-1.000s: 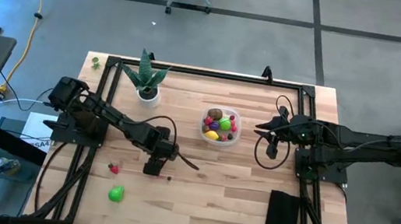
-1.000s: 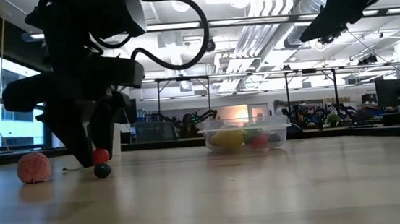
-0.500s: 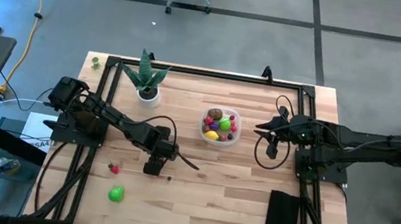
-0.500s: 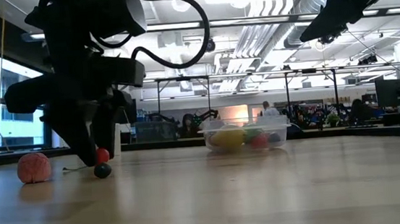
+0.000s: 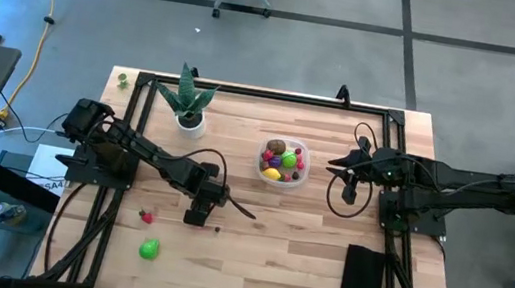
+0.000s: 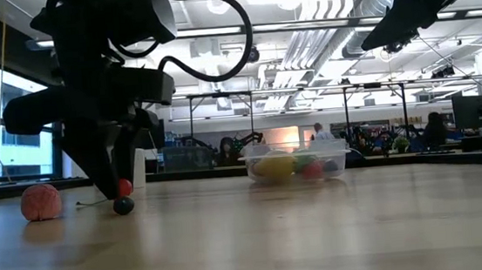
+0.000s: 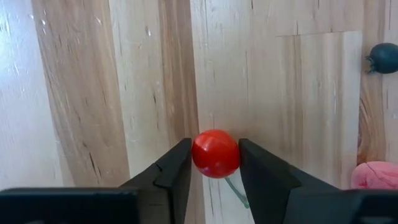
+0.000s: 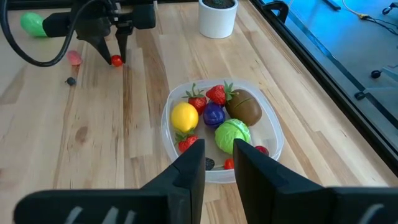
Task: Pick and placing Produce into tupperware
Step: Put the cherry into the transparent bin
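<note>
My left gripper [image 5: 198, 219] stands near the table's middle left, pointing down, shut on a small red round fruit [image 7: 215, 153] with a green stem. A dark berry [image 5: 216, 227] lies just beside it. A pink-red strawberry [image 5: 145, 215] and a green round fruit [image 5: 150, 248] lie nearer the left edge. The clear tupperware [image 5: 283, 163] at the table's middle holds several pieces of produce. My right gripper [image 8: 217, 165] hovers above the table to the right of the tupperware, narrowly open and holding nothing. My left gripper pinches the red fruit's two opposite sides [image 7: 198, 155] between its two fingers [image 7: 177, 171]. The fingers come from above, pointing steeply down. The fruit sits at table level with its stem [image 7: 235, 190] trailing out to one side.
A spiky green plant in a white pot [image 5: 191, 104] stands at the far left. A flat black object [image 5: 362, 285] lies at the near right. Black frame rails [image 5: 275, 94] run round the table's edges. Bare wood stretches along the near side.
My left gripper has kept its place and drawn its fingers together onto the red fruit, which has stayed where it was.
</note>
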